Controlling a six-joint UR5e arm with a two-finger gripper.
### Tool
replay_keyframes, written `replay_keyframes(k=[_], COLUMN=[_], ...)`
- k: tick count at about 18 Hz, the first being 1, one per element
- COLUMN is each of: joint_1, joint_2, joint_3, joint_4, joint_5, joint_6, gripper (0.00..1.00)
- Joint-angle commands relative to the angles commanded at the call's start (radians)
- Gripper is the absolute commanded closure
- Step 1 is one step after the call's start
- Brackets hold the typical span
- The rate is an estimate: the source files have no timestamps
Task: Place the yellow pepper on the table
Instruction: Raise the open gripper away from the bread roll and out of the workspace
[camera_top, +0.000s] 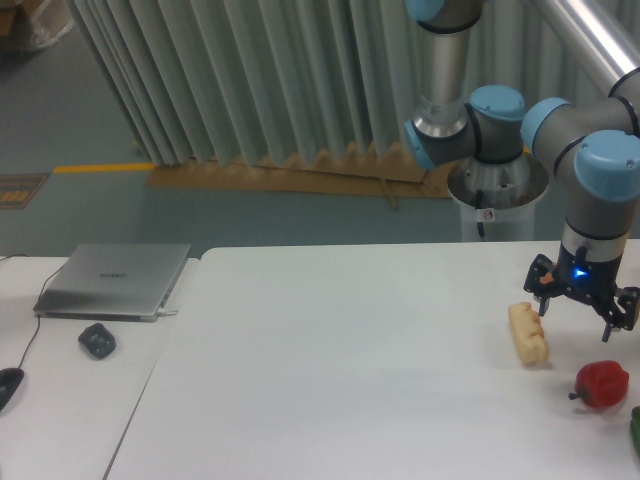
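- While searching the whole view for the yellow pepper, finding none: not lying on the table, not sitting between the fingers, possibly hiding beyond the right edge.
- Judging the step as an early one: nothing in hand to place, so needing first to find and grasp the pepper.
- Starting nearest, counting one green scrap being cut off by the right edge, too little showing to name.
- Counting one red pepper resting on the table near that scrap, dark stem pointing left.
- Counting one mouse peeking in at the left edge of the desk, and one dark lump lying farther back.
- Counting one corn piece lying lengthwise, just left of the gripper.
- Counting one gripper hovering high between corn and red pepper, fingers spreading apart and gripping nothing.
- Counting one laptop sitting shut at the back of the desk.
- Judging the next move: swinging away from the red pepper and the corn, avoiding a wrong pick, then bringing the right pepper down onto bare table.
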Motion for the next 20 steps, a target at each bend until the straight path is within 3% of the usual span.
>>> replay_keyframes(k=[20], joint_1=[0.002], joint_2=[0.011], joint_3=[0.000], joint_4=[-0.001], joint_5=[0.014], joint_6=[0.007], gripper=[0.00])
